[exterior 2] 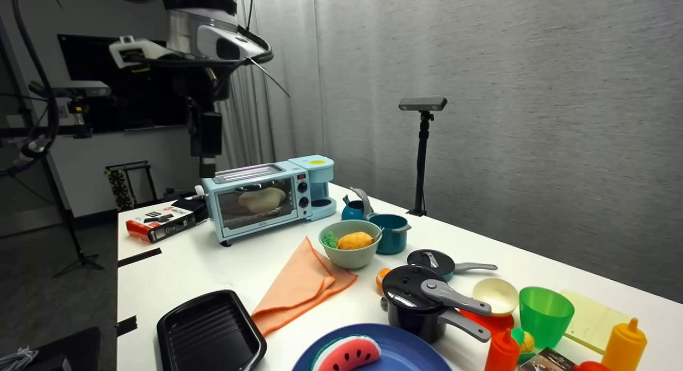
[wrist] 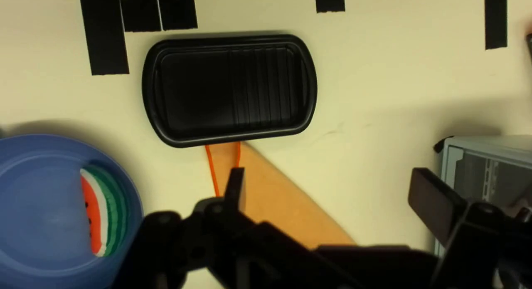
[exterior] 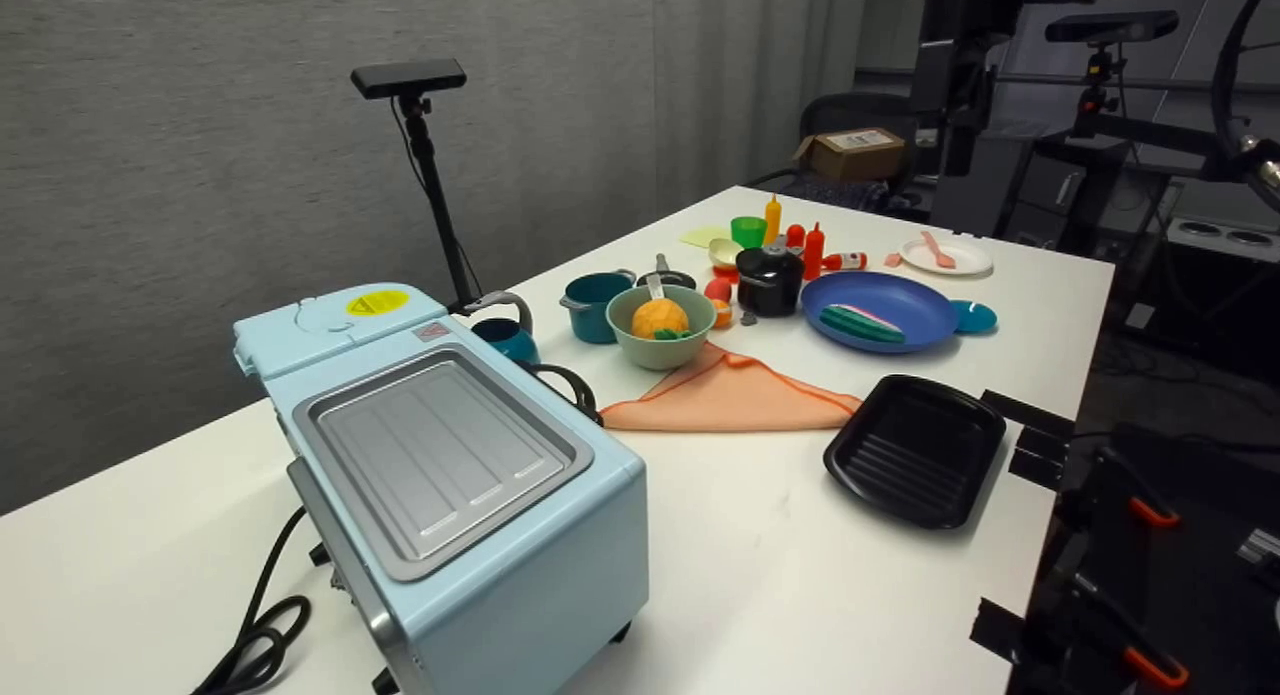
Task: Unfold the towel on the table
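Note:
The orange towel lies folded in a rough triangle on the white table [exterior: 760, 535], in both exterior views [exterior: 740, 400] [exterior 2: 299, 280]. Its darker orange hems show along the folds. In the wrist view the towel [wrist: 286, 201] is partly hidden by my gripper. One end meets the black tray's edge; I cannot tell whether it runs under. The other end lies beside the green bowl. My gripper [wrist: 332, 183] is open, with nothing between its fingers. In both exterior views the gripper [exterior: 945, 150] [exterior 2: 207, 165] hangs high above the table.
A black tray [exterior: 915, 450] and a blue plate [exterior: 880, 310] with a watermelon slice flank the towel. A green bowl [exterior: 660, 350] with toy food touches or nearly touches it. A light-blue toaster oven [exterior 2: 259, 200] stands nearby. Several pots and bottles stand beyond the bowl.

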You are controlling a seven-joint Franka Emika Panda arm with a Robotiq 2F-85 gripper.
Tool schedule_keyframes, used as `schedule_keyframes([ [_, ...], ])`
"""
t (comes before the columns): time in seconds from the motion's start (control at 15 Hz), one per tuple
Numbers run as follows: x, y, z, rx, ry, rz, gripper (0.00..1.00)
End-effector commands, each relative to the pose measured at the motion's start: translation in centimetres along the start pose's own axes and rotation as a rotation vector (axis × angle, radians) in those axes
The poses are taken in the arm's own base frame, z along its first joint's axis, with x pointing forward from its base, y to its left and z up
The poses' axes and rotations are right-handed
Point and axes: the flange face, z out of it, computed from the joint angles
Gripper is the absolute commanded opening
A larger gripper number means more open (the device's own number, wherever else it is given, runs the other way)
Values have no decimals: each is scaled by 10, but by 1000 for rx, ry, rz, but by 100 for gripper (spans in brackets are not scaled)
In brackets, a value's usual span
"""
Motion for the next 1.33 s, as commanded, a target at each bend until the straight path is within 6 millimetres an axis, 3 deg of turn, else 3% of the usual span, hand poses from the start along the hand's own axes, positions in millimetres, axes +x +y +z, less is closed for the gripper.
schedule_keyframes([
  [0.0, 16, 26, -2, -44, 105, 62, 100],
  [0.53, 65, 94, -18, -200, 286, 168, 100],
  [0.67, 65, 95, -28, -172, 282, 153, 100],
  [0.73, 58, 93, -15, -177, 274, 157, 100],
  [1.13, 63, 94, -22, -179, 287, 158, 100],
  [1.27, 71, 101, -21, -130, 337, 290, 100],
])
